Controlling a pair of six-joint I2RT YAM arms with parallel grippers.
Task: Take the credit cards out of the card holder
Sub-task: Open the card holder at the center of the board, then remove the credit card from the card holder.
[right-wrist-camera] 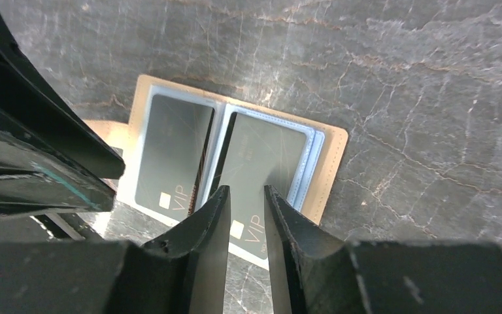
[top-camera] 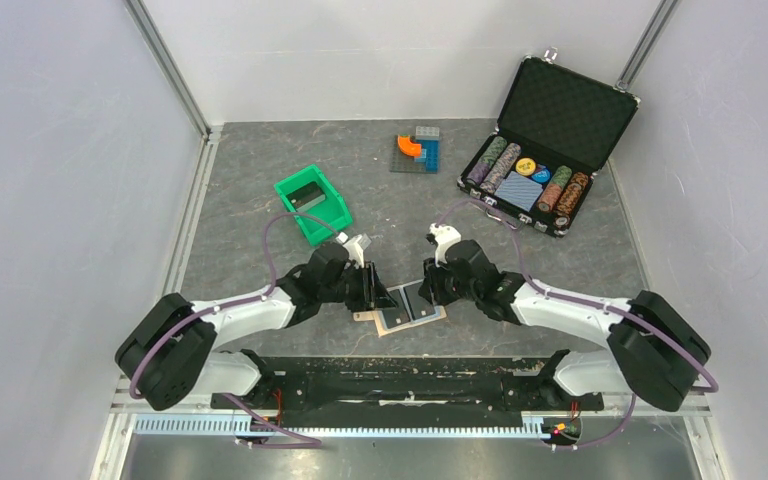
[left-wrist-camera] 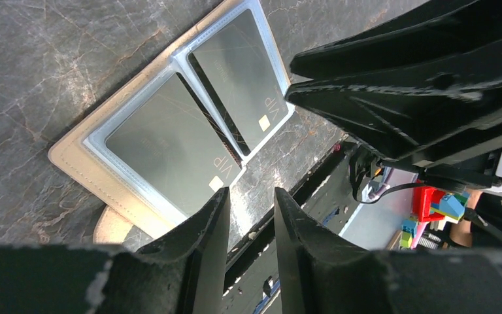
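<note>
The card holder (top-camera: 410, 310) lies open and flat on the bench (top-camera: 260, 160), close to the front edge, btw. the two arms. Its long axis runs approx. left-right in the top view, with the right end turned a little away from the bases. A strap tab (left-wrist-camera: 114, 226) sticks out at the left end. Two dark cards (left-wrist-camera: 163, 147) sit side by side in the light blue pockets, "VIP" print toward the arm bases. The left fingers (left-wrist-camera: 202, 255) hang above the left card w/ only a narrow gap and nothing in it. The right fingers (right-wrist-camera: 199, 242) are also narrow, nothing btw. them, above the right card; contact I cannot tell. Well apart at the back stand a green bin (top-camera: 312, 205), toy blocks (top-camera: 418, 150) and an open chip case (top-camera: 550, 150).
</note>
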